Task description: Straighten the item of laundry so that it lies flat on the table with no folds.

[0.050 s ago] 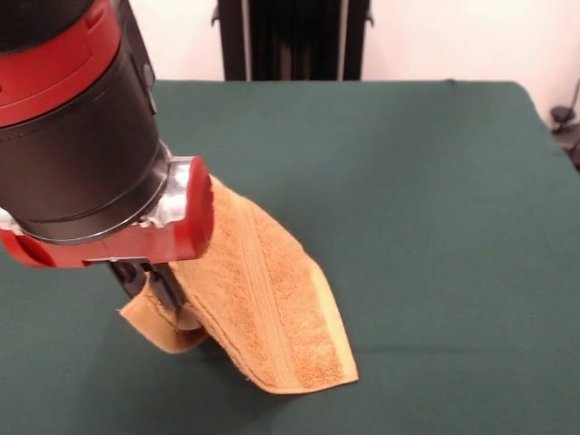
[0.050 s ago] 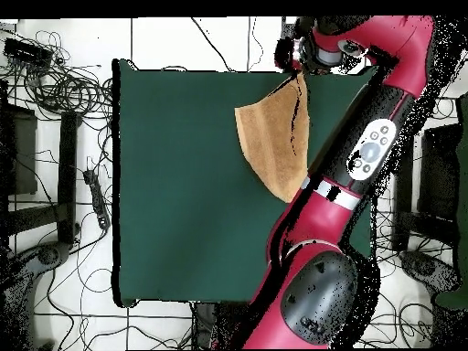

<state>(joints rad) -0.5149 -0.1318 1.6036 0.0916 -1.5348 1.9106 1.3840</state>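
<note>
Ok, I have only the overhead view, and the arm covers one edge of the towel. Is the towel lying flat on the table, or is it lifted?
Observer: Lifted. In the front view the hand towel slopes up toward the arm's wrist; only its low end meets the green table.
Operator: Where is the claw on it?
Observer: The claw is at the towel's side edge, where a small flap curls around it. It is shut.
Operator: Any border visible?
Observer: Yes, the ribbed border band runs down the slope toward the low corner.
</note>
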